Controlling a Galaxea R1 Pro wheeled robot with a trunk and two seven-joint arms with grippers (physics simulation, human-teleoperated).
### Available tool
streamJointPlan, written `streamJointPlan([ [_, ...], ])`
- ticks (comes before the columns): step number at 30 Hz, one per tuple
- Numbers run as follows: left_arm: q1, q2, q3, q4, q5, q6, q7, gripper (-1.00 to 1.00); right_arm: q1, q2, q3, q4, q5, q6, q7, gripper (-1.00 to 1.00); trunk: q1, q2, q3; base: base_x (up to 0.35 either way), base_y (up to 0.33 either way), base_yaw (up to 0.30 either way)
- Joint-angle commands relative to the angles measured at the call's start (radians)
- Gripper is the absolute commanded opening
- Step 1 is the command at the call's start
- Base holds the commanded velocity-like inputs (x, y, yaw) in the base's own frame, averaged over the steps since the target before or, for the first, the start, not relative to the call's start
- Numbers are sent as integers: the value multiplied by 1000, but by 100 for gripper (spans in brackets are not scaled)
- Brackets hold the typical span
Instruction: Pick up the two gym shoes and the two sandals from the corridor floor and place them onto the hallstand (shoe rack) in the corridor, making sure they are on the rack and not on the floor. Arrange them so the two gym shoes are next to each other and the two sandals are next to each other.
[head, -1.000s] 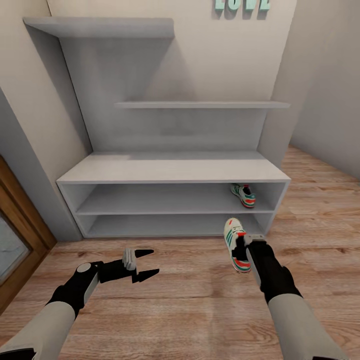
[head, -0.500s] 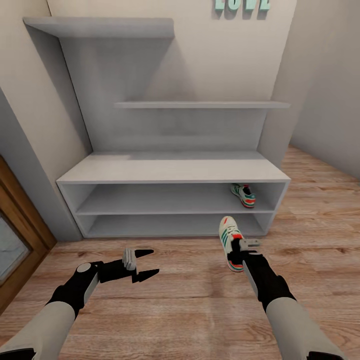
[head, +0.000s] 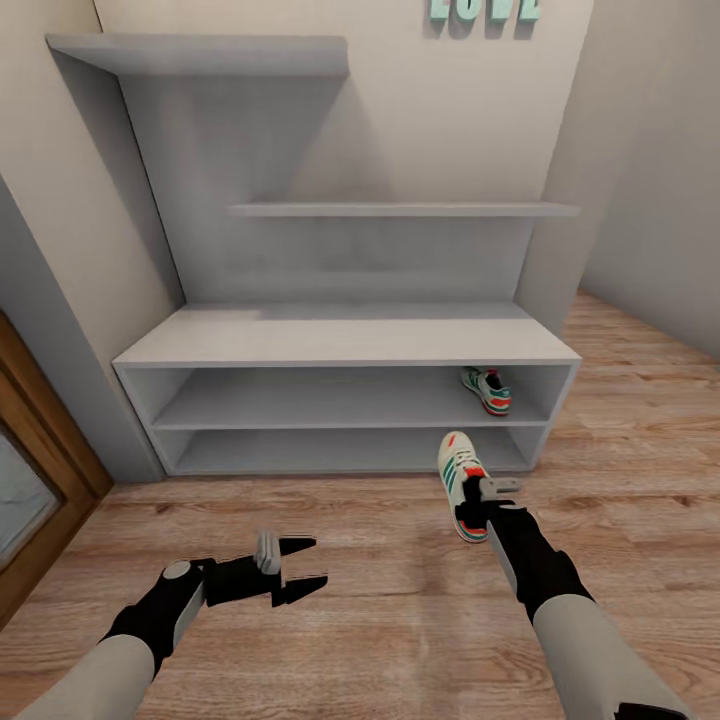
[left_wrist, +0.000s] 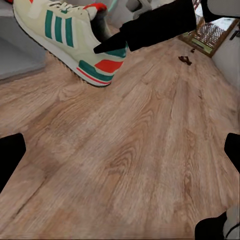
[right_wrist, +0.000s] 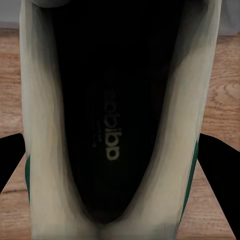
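Note:
The pale grey hallstand (head: 340, 340) stands ahead against the wall. One gym shoe (head: 487, 390) sits at the right end of its upper open tier. My right gripper (head: 478, 497) is shut on the heel of the other gym shoe (head: 455, 462), held toe-forward just above the corridor floor (head: 380, 600) in front of the rack's right end. That shoe (left_wrist: 65, 35) also appears in the left wrist view, and its black insole (right_wrist: 112, 125) in the right wrist view. My left gripper (head: 303, 566) hangs open and empty over the floor. A small dark brown shape (left_wrist: 185, 60) far off is too small to identify.
Stepped wall shelves (head: 400, 210) rise above the rack, under teal letters (head: 485, 10). A wood-framed glass door (head: 30, 480) is at the left. A wall (head: 650, 180) closes the right side, with open floor beyond the rack's right end.
The right gripper carried the shoe slightly left, then held still. The left arm has drawn back and lower, its gripper still open.

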Motion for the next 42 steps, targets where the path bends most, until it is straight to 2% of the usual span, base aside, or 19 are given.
streamJointPlan([
  [1, 5, -1, 4, 6, -4, -10, -2, 100, -1, 1, -4, -1, 9, 5, 2, -100, 0, 0, -1, 0, 0, 0],
  [8, 14, -1, 4, 46, -4, -9, -2, 100, 0, 1, -4, -1, 9, 5, 2, -100, 0, 0, -1, 41, -3, 0],
  [14, 14, -1, 4, 79, -3, -9, -2, 100, 0, 1, -4, -1, 9, 5, 2, -100, 0, 0, -1, 237, -109, 0],
  [24, 14, -1, 5, 81, -2, -9, -1, 100, 0, 1, -4, -1, 9, 5, 2, -100, 0, 0, -1, 81, -40, 0],
  [42, 14, -1, 5, 83, 0, -9, 0, 100, -1, 1, -3, -1, 9, 5, 1, -100, 0, 0, -1, 277, -145, 0],
])
